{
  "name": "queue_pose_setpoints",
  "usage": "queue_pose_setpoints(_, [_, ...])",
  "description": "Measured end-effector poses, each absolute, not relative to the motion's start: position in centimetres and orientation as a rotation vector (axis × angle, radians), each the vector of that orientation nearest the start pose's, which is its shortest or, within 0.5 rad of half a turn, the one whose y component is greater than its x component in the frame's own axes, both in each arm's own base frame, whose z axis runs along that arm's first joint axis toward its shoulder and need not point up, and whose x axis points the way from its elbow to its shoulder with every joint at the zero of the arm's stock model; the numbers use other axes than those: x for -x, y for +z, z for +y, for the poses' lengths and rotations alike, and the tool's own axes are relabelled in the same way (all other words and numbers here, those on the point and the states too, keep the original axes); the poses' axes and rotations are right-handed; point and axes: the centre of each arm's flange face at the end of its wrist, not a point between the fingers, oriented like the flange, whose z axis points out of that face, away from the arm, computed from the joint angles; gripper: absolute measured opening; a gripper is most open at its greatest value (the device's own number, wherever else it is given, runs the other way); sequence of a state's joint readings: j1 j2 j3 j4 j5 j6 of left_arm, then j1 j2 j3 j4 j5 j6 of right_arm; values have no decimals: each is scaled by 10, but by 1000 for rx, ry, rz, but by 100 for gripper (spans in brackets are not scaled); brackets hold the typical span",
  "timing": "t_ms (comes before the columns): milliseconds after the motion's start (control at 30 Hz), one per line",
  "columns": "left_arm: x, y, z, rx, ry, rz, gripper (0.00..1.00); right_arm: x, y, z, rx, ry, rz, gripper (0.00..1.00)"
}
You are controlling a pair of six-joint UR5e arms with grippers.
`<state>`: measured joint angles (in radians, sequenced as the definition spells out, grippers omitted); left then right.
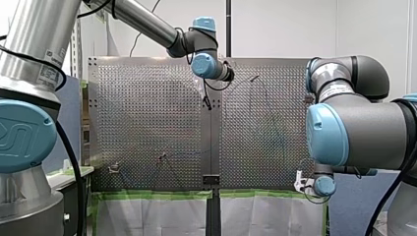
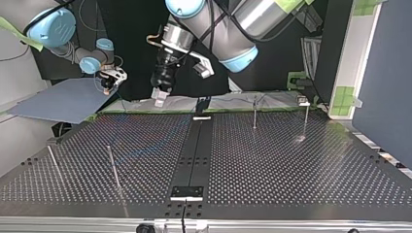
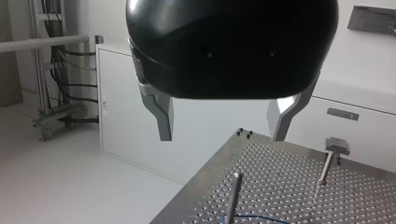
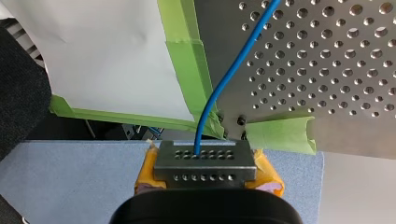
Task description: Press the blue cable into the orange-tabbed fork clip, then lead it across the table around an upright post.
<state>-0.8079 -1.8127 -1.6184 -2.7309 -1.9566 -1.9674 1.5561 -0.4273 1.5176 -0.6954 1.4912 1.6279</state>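
My right gripper (image 4: 205, 161), with yellow pads, is shut on the blue cable (image 4: 222, 81) just off the table's taped corner. From its fingers the cable runs up over the perforated table (image 4: 327, 70). My left gripper (image 3: 223, 135), black with metal fingers, hangs open and empty high above a table corner. Below it stand a plain upright post (image 3: 233, 193) and a post with a flat clip head (image 3: 332, 156), with a bit of blue cable (image 3: 252, 217) at the plain post's foot. In the top view my left gripper (image 2: 159, 99) is over the far edge and my right gripper (image 2: 108, 82) is at the far left.
Thin upright posts (image 2: 113, 167) (image 2: 254, 114) (image 2: 306, 119) stand on the table in the top view. A dark centre strip (image 2: 194, 150) splits the two plates. Green tape (image 4: 184, 70) lines the table edge, and a blue-grey board (image 4: 70, 177) lies under my right gripper.
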Motion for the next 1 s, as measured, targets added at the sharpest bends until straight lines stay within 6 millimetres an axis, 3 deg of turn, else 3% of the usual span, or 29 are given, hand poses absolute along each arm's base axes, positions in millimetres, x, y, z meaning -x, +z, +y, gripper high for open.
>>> queue_pose_setpoints(1000, [-306,277,-447,77,-647,1494,98,-132,-138,-624,-1503,1090,-1526,0])
